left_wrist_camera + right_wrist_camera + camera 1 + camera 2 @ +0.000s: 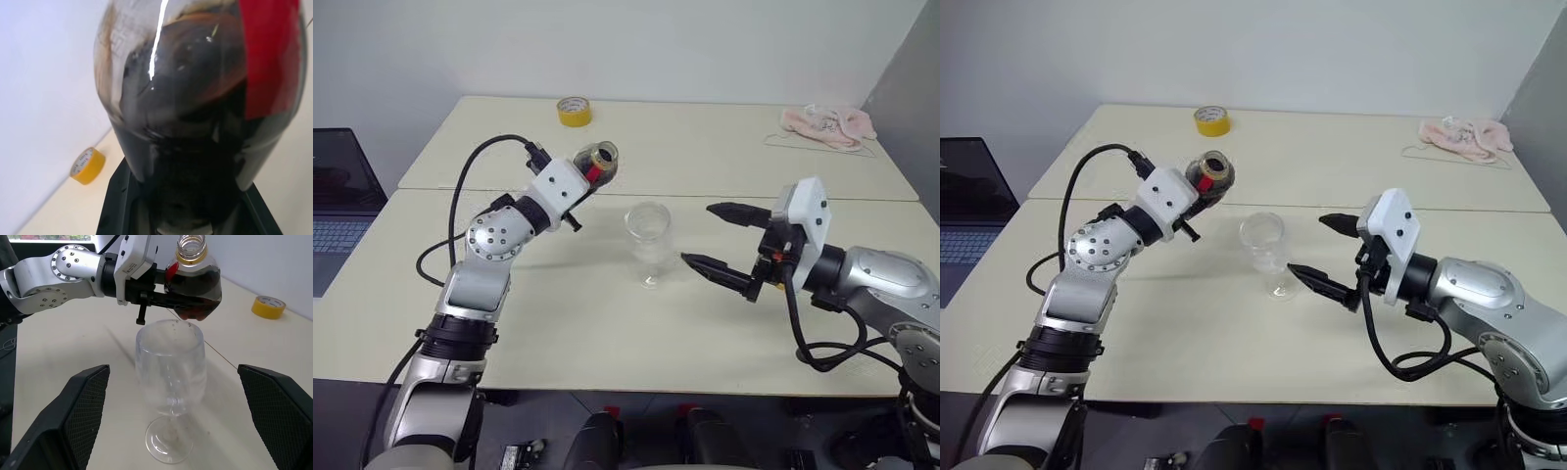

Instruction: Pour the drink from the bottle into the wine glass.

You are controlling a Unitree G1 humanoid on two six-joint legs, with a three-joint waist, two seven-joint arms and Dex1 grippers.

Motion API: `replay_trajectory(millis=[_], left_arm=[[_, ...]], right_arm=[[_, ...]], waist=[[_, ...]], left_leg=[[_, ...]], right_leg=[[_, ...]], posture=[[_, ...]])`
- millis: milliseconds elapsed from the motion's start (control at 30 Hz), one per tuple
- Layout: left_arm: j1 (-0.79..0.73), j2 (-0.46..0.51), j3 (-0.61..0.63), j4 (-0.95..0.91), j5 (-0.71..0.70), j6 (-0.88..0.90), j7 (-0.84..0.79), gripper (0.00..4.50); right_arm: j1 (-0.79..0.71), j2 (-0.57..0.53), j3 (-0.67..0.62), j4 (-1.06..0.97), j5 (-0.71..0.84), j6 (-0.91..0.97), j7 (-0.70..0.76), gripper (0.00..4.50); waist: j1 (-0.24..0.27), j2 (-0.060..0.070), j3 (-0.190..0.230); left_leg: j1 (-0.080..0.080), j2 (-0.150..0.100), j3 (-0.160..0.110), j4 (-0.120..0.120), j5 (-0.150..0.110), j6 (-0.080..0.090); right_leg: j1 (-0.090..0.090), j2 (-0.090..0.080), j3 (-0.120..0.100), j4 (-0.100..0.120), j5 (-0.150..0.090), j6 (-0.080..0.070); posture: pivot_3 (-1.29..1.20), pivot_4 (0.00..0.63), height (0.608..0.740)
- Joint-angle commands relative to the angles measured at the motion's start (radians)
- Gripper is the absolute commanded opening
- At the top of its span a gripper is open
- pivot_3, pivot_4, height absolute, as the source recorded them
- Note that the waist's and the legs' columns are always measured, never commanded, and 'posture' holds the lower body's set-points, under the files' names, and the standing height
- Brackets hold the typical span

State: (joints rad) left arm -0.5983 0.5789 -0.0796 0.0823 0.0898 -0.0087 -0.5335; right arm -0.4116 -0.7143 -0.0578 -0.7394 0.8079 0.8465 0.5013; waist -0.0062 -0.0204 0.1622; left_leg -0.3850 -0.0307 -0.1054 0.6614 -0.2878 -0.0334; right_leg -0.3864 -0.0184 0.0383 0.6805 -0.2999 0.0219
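My left gripper (590,176) is shut on the bottle (597,162), a small clear bottle with a red label strip. It holds the bottle in the air, tilted, just left of and behind the wine glass (649,240). The dark drink (195,291) pools in the bottle's body. In the right wrist view the bottle's bare threaded neck (190,247) has an orange ring. The clear wine glass (168,382) stands upright on the table with no dark liquid in it. My right gripper (697,233) is open at the glass's right side, level with the bowl and not touching it.
A yellow tape roll (574,111) lies at the far side of the cream table (558,323). A pink cloth (827,124) lies at the far right. A laptop (337,211) sits off the table's left edge. A seam (724,196) runs across the table behind the glass.
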Motion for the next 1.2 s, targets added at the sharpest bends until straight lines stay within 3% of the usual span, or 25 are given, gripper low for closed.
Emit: replay_trajectory(millis=[33,567,1200], left_arm=[[-0.040,0.026,0.001,-0.005,0.044,-0.095,0.011,0.75],[-0.084,0.064,-0.036,0.111,0.202,-0.367,0.055,0.75],[-0.118,0.070,-0.043,0.154,0.293,-0.484,0.104,0.75]], right_arm=[[-0.037,0.010,0.005,-0.029,0.013,0.004,-0.013,4.50],[-0.031,0.060,0.086,-0.013,-0.066,-0.042,0.010,4.50],[-0.009,0.077,0.103,-0.010,-0.112,-0.062,0.028,4.50]], waist=[[0.000,0.000,0.000],[0.000,0.000,0.000],[-0.001,0.000,0.000]], left_leg=[[0.000,0.000,0.000,0.000,0.000,0.000],[-0.001,0.000,0.000,0.000,0.000,0.000],[-0.001,-0.001,-0.001,0.000,0.000,0.000]], right_leg=[[0.000,0.000,0.000,0.000,0.000,0.000],[-0.001,0.000,-0.001,0.000,0.000,0.000],[-0.001,0.000,-0.001,0.001,0.000,0.000]], posture=[[0.00,0.150,0.740],[0.00,0.150,0.740],[0.00,0.150,0.740]])
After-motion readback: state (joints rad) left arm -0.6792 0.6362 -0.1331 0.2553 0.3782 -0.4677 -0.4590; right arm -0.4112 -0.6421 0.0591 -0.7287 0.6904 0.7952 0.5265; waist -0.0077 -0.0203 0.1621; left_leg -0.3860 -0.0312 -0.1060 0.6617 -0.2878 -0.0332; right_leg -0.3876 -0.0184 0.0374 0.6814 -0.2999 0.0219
